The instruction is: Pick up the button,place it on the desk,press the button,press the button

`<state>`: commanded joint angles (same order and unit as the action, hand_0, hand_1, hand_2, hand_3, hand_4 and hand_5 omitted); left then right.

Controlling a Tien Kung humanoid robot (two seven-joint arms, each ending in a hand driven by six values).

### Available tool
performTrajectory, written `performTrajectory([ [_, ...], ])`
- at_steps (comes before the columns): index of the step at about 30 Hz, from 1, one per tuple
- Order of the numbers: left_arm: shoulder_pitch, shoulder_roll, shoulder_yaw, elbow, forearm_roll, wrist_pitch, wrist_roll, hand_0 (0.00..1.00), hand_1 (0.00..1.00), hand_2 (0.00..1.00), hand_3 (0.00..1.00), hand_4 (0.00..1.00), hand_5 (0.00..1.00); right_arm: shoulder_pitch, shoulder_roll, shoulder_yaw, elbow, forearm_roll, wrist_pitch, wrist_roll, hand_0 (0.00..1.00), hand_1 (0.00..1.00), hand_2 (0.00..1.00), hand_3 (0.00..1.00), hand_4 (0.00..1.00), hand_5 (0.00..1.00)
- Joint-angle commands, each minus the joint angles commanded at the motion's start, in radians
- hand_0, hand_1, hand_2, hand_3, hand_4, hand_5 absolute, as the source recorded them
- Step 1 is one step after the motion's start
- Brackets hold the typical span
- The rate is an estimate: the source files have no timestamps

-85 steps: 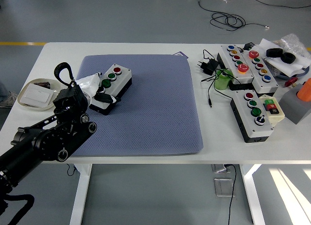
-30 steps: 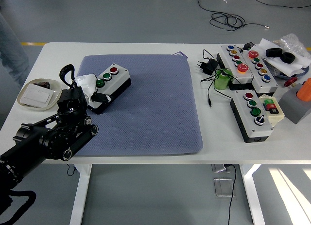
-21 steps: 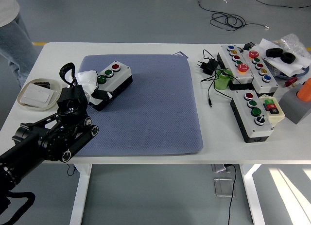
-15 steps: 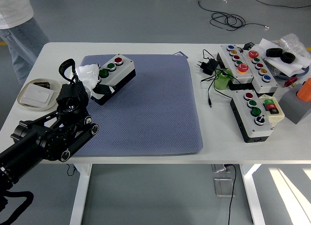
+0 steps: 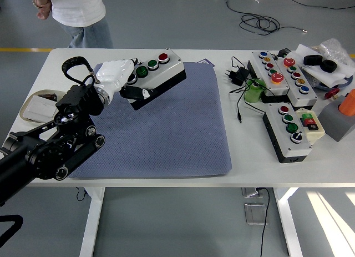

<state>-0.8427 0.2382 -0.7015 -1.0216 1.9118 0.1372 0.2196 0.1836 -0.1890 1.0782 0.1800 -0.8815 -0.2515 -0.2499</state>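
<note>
A grey-topped, black-based button box point(image 5: 158, 75) with a red and two green buttons hangs tilted above the blue-grey mat point(image 5: 166, 129), lifted off it. My left hand point(image 5: 123, 79), white-fingered on a black arm, is shut on the box's left end. The right arm is out of view.
Several other button boxes point(image 5: 288, 129) lie at the right with cables, a green roll point(image 5: 254, 91) and a black adapter point(image 5: 237, 75). A shallow dish point(image 5: 36, 107) sits at the left edge. A person point(image 5: 77, 15) stands beyond the table's far left corner.
My left hand has lifted the button box off the mat and carried it up and to the right. A person has walked into view at the top left.
</note>
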Motion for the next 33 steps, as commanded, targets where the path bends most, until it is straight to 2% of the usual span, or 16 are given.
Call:
performTrajectory([
  [3,-0.008,0.025,0.029,-0.016,0.022,-0.044,-0.123,0.153,0.148,0.141,0.265,0.241,0.002,-0.002,0.000,-0.002,0.000,0.005,-0.001,0.000,0.787,0.797,0.817,0.751,0.412,0.479],
  [5,-0.014,0.037,0.051,-0.018,0.029,-0.057,-0.207,0.153,0.148,0.141,0.265,0.241,0.002,-0.003,0.000,-0.002,0.000,0.003,-0.001,-0.001,0.787,0.797,0.817,0.751,0.412,0.479],
  [6,-0.014,0.039,0.053,-0.019,0.030,-0.058,-0.241,0.186,0.152,0.148,0.262,0.225,0.002,-0.003,0.000,-0.001,0.000,0.002,-0.001,-0.001,0.787,0.797,0.817,0.751,0.412,0.479],
  [9,-0.020,0.056,0.092,-0.027,0.053,-0.056,-0.304,0.186,0.152,0.148,0.262,0.225,0.002,-0.006,0.001,-0.004,0.000,0.003,-0.001,-0.002,0.787,0.797,0.817,0.751,0.412,0.479],
  [16,-0.027,0.057,0.134,-0.019,0.102,-0.056,-0.312,0.206,0.155,0.152,0.266,0.219,0.002,-0.010,0.003,-0.008,0.000,0.004,-0.001,-0.004,0.787,0.797,0.817,0.751,0.412,0.479],
  [22,-0.033,0.048,0.154,0.027,0.096,-0.068,-0.299,0.208,0.158,0.154,0.264,0.224,0.002,-0.012,0.004,-0.009,0.000,0.005,-0.001,-0.004,0.787,0.797,0.817,0.751,0.412,0.479],
  [29,-0.040,0.045,0.181,0.071,0.082,-0.048,-0.319,0.210,0.159,0.157,0.267,0.243,0.002,-0.010,0.004,-0.006,0.000,0.000,0.001,-0.005,0.787,0.797,0.817,0.751,0.412,0.479],
  [30,-0.041,0.044,0.182,0.074,0.081,-0.047,-0.320,0.222,0.189,0.216,0.328,0.286,0.002,-0.010,0.004,-0.006,0.000,-0.001,0.001,-0.005,0.787,0.797,0.817,0.751,0.412,0.479],
  [33,-0.040,0.041,0.188,0.095,0.077,-0.030,-0.328,0.222,0.189,0.216,0.328,0.286,0.002,-0.008,0.004,-0.004,0.000,-0.002,0.001,-0.005,0.787,0.797,0.817,0.751,0.412,0.479],
])
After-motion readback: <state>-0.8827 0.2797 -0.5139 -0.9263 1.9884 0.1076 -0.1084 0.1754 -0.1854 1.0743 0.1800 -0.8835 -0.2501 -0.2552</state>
